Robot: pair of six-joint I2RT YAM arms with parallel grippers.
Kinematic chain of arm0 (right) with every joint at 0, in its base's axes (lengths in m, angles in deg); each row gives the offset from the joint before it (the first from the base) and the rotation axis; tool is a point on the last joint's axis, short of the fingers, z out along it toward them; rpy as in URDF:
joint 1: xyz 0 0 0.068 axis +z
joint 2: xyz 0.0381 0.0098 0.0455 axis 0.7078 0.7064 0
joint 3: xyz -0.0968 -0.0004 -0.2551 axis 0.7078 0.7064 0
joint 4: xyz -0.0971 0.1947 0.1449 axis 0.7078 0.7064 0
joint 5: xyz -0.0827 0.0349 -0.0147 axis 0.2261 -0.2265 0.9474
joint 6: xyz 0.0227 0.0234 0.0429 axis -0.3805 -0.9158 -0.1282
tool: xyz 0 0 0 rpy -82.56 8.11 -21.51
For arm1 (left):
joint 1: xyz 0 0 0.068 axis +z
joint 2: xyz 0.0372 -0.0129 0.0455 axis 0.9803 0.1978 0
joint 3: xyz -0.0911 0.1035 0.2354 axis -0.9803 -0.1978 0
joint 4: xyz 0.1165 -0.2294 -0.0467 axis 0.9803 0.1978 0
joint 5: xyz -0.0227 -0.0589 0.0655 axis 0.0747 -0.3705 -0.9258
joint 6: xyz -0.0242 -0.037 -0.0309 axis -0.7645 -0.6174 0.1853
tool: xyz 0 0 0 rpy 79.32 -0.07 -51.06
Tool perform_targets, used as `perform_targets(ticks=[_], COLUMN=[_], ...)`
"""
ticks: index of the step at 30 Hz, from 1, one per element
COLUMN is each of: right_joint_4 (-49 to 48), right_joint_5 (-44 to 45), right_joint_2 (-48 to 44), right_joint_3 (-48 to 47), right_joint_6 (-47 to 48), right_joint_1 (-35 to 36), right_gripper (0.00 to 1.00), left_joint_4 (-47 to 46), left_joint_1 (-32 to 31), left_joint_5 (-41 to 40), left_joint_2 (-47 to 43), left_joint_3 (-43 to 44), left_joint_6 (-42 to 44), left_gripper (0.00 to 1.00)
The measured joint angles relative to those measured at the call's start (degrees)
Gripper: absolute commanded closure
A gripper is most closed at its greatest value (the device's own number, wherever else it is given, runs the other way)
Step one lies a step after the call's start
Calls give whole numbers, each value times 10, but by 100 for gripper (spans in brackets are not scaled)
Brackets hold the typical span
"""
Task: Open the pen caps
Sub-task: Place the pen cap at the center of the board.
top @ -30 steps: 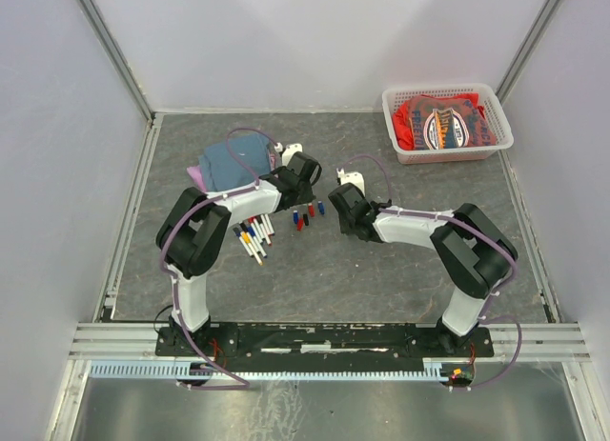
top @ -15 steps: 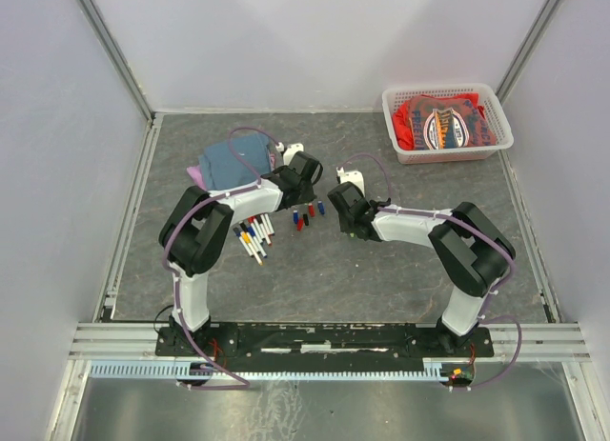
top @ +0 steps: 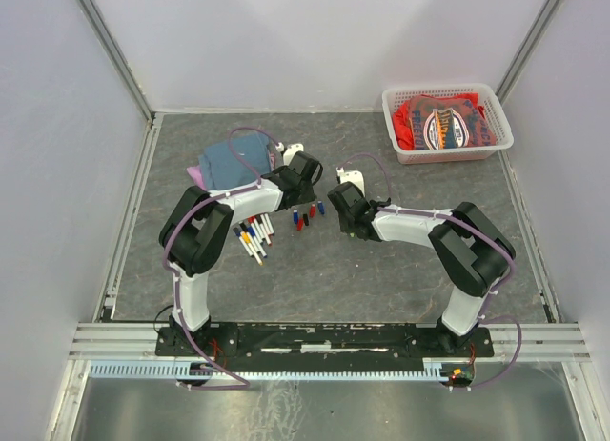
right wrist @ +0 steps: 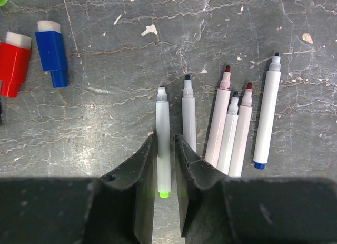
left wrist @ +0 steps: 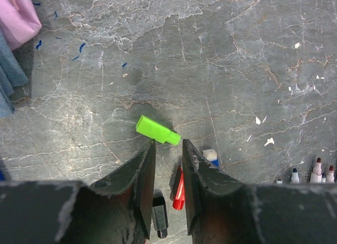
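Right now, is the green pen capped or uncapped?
Uncapped. The green pen shows a bare tip, and the green cap lies loose on the table.

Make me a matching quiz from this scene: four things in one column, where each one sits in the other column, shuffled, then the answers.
Things:
1. green cap
2. green-ended pen
3. red cloth
4. blue cap

Places:
A. in the white basket
B. between the right jaws
C. just ahead of the left jaws
D. beside the red cap

Pairs: 1-C, 2-B, 3-A, 4-D
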Motion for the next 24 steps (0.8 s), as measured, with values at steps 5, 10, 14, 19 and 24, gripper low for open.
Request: perform_targets(ticks=[5, 10, 14, 19, 24], right_joint_4=[4, 14, 24, 43, 54], right_joint_5=[0, 2, 7, 11, 3], right_joint_2=[-5, -46, -84, -89, -65], right_joint_3=[1, 7, -2, -42, -116], right_joint_6=[4, 14, 23, 30, 38], right_joint_1=[0, 5, 18, 45, 84], right_gripper=[72, 71, 67, 63, 59], left_joint_4=[0, 0, -4, -27, -54], left_joint_1=[0, 0, 0, 4, 7], left_joint_5=[-9, -19, -37, -61, -84], left_joint_2=[0, -35, -115, -238, -331], left_joint_3=[0, -26, -75, -150, -232], left_joint_6=[0, 0, -1, -7, -25], left_gripper=[65, 60, 54, 47, 42])
